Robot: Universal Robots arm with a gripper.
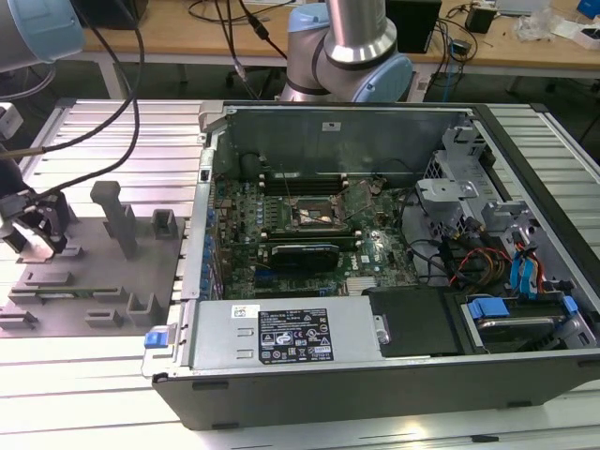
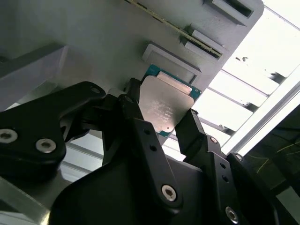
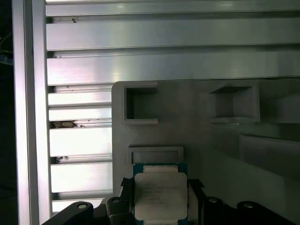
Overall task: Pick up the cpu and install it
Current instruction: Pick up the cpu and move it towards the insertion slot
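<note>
Wood desk [image 1: 169, 30], slatted alu. tabletop [image 1: 112, 131]

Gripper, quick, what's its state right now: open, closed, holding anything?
Gripper: closed on the cpu, held by its edges just above the grey fixture.

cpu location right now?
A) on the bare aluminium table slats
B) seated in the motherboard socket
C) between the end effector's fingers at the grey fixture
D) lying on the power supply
C: in the second wrist view the cpu sits between the fingers of the end effector, with the grey fixture right behind it.
</note>
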